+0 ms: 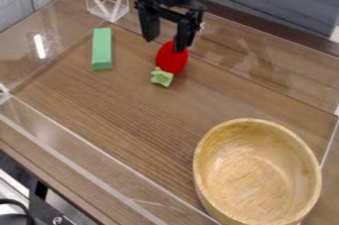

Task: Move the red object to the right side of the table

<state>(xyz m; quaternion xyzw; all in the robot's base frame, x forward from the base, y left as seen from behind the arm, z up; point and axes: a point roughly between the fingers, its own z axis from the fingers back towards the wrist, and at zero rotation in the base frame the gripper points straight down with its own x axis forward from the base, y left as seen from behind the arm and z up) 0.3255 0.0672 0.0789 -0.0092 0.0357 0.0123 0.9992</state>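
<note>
Legible markings: none. No text, label, brand, number or sign can be read on any item or on the surface [146, 130].

Table [146, 140] – brown wood-grain top, smooth, low satin sheen w/ pale glare toward the far side. Walls [79, 169] round it are clear acrylic, glossy, catching white reflections along the edges. Red object [171, 58] looks like soft plush fabric, matt, velvety skin; its stem end is a lighter green, matt-ish. Green block [102, 49] – plain, flat colour, matt, smooth faces; material can't be told, prob. painted wood or plastic. Bowl [212, 184] is light wood, visible grain rings inside, unvarnished-looking, dull finish. Gripper [169, 33] is black, hard, matt w/ slight sheen on the fingers – metal or plastic, can't tell which.
</note>
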